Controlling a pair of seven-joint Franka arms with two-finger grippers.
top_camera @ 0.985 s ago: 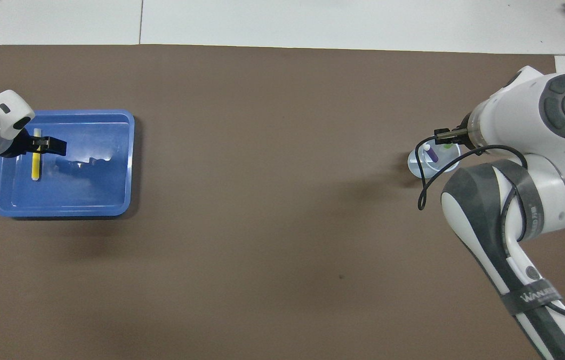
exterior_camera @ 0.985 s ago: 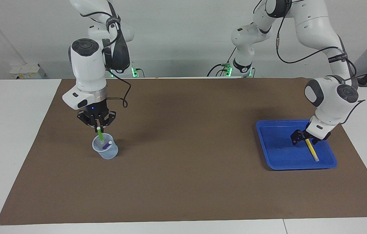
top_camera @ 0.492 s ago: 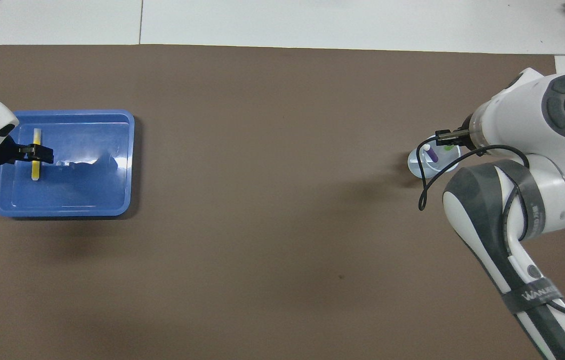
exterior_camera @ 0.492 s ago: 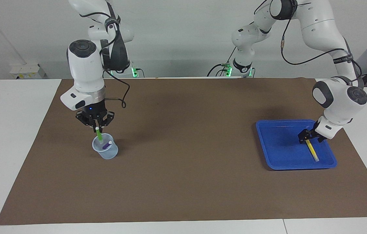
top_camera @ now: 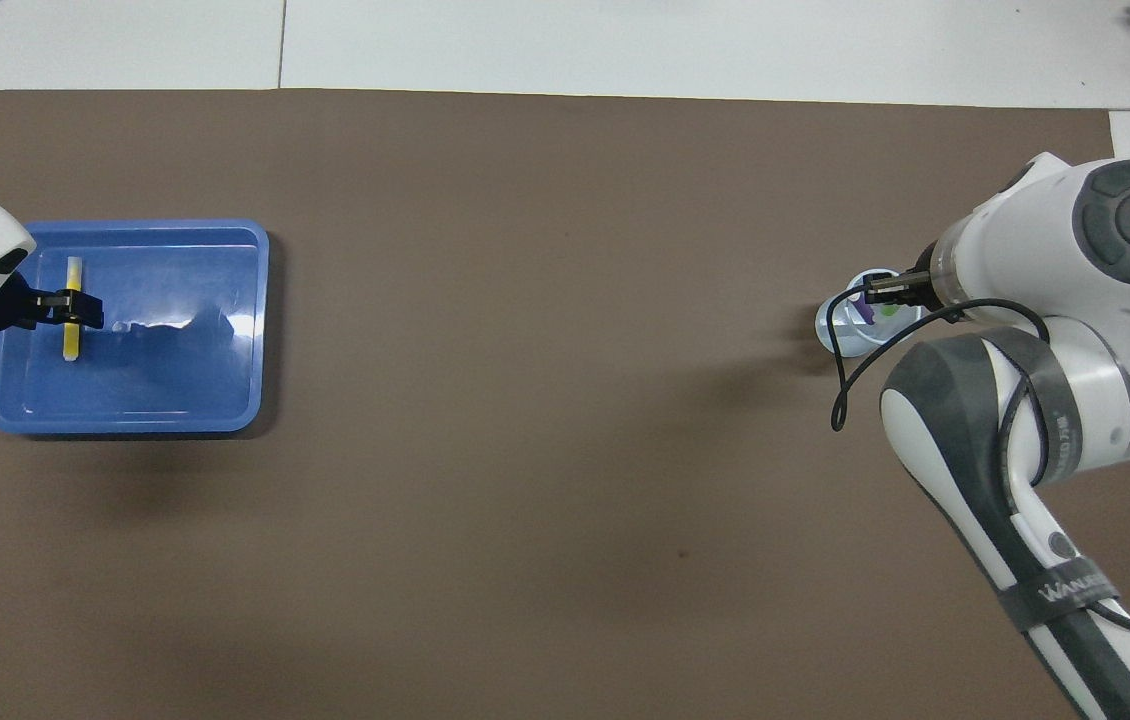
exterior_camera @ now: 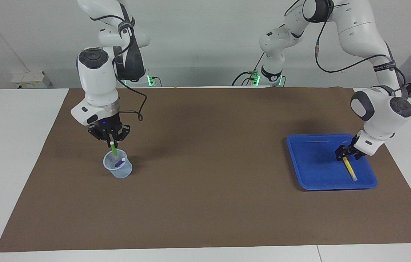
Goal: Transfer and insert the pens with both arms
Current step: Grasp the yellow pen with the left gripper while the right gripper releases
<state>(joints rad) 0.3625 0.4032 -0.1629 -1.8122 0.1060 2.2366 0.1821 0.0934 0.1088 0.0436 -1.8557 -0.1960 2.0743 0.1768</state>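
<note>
My left gripper is down in the blue tray and closing on the yellow pen near its end closer to the robots. The pen lies flat in the tray, also in the overhead view. My right gripper is just over the clear cup and holds the green pen by its top end, with the pen's lower part inside the cup. The purple pen leans in the same cup. In the overhead view the right arm's wrist hides part of the cup.
A brown mat covers most of the white table. The tray is at the left arm's end and the cup at the right arm's end. A black cable loop hangs by the right wrist.
My left gripper's fingers began to close from wide open onto the yellow pen. My right gripper shifted slightly sideways over the cup with the green pen's top.
</note>
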